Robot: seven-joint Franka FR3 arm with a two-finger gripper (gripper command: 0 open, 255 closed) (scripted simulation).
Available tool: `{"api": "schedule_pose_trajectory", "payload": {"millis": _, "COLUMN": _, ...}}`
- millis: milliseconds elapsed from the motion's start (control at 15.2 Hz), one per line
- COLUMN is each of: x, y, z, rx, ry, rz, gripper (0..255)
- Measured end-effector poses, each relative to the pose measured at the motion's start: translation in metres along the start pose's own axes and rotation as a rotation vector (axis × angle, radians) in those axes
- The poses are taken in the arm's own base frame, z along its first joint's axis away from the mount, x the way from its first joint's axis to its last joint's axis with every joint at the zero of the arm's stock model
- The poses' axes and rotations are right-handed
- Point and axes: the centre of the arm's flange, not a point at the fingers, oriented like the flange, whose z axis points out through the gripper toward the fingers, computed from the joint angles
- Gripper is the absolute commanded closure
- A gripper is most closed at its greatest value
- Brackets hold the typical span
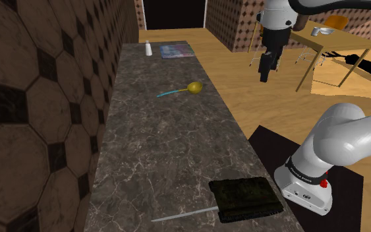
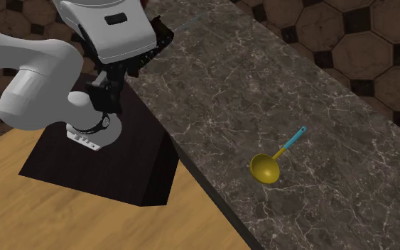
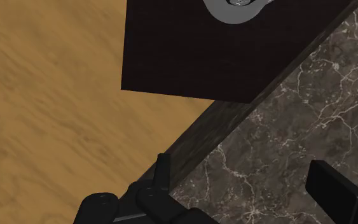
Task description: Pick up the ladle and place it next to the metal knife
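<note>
The ladle (image 1: 193,87) has a yellow bowl and a thin teal handle; it lies flat midway along the dark marble counter (image 1: 157,151), and in the second exterior view the ladle (image 2: 266,167) sits near the counter's edge. The knife (image 1: 184,214) lies at the counter's near end, its grey blade sticking out from a dark flat block (image 1: 246,198). My black gripper (image 1: 266,71) hangs high over the wooden floor, off the counter's side, far from the ladle. In the wrist view the gripper (image 3: 247,184) is open over the counter edge, with nothing between its fingers.
A small white bottle (image 1: 148,48) and a flat patterned slab (image 1: 177,50) stand at the counter's far end. A tiled wall (image 1: 39,105) runs along the counter's far side. The dark stand (image 2: 99,167) sits on the wooden floor beside the counter; a wooden table (image 1: 332,43) stands behind.
</note>
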Motion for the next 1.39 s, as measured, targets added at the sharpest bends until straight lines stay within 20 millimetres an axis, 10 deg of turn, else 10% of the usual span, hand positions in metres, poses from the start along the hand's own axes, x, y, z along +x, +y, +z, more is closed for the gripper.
{"api": "schedule_pose_trajectory", "payload": {"millis": 330, "x": 0.033, "y": 0.017, "z": 0.009, "rx": 0.015, "ry": 0.002, "rz": -0.075, "gripper": 0}}
{"api": "schedule_pose_trajectory", "payload": {"millis": 1386, "x": 0.231, "y": 0.057, "z": 0.082, "rx": 0.089, "ry": 0.016, "rz": -0.477, "gripper": 0}}
